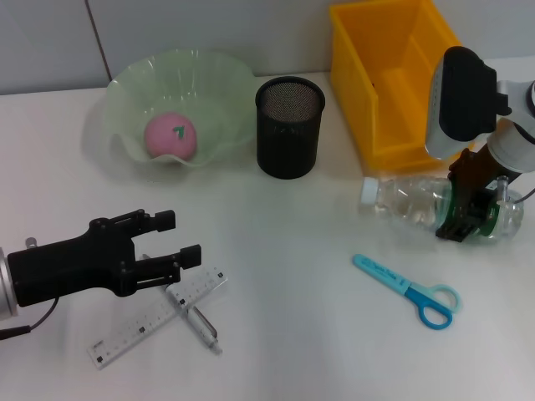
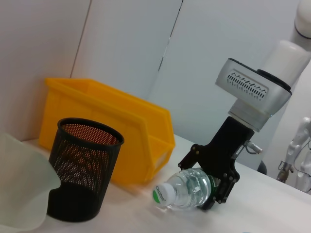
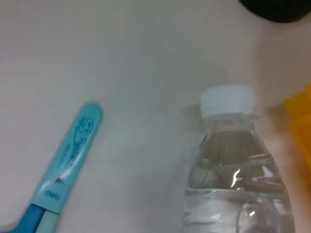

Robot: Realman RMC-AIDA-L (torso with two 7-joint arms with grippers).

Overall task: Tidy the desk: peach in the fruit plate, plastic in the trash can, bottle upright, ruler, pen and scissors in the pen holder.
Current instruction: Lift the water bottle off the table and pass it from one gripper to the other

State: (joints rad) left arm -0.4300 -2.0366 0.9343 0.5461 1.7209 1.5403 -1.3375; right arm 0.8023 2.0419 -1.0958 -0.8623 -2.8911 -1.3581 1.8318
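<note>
Beside the yellow bin (image 1: pixel 393 79), right end effector (image 1: pixel 468 219) straddles lying bottle (image 1: pixel 410 199).

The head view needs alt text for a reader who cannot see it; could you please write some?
The right gripper straddles a clear bottle lying on its side by a yellow bin. The left gripper hovers open over a ruler and pen. A peach sits in the green plate, beside a black mesh holder; blue scissors lie on the table.
</note>
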